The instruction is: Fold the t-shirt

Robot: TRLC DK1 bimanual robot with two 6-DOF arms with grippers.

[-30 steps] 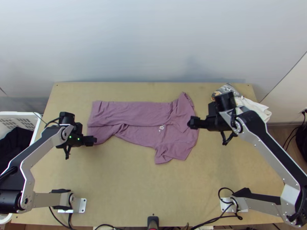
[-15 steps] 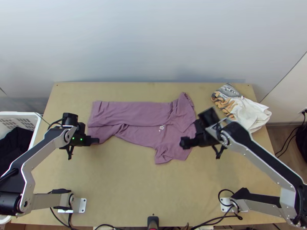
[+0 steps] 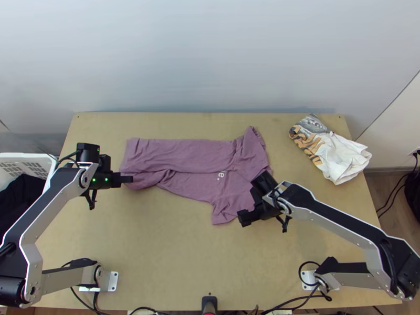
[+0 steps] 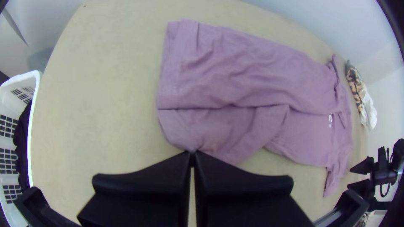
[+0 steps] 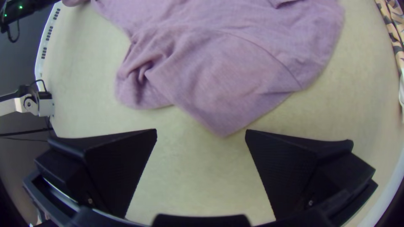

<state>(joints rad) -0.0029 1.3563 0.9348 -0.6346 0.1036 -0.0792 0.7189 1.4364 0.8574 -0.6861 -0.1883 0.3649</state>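
In the top view, the near sleeve (image 3: 222, 209) lay at ten o'clock from the right gripper (image 3: 243, 218), whose fingers were spread; the left gripper (image 3: 130, 179) pinched the t-shirt's edge (image 4: 191, 145).

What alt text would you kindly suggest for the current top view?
A purple t-shirt lies partly folded on a wooden table, held near its left end by the left gripper, with the right gripper by its near sleeve. A patterned white cloth lies toward the far right corner.
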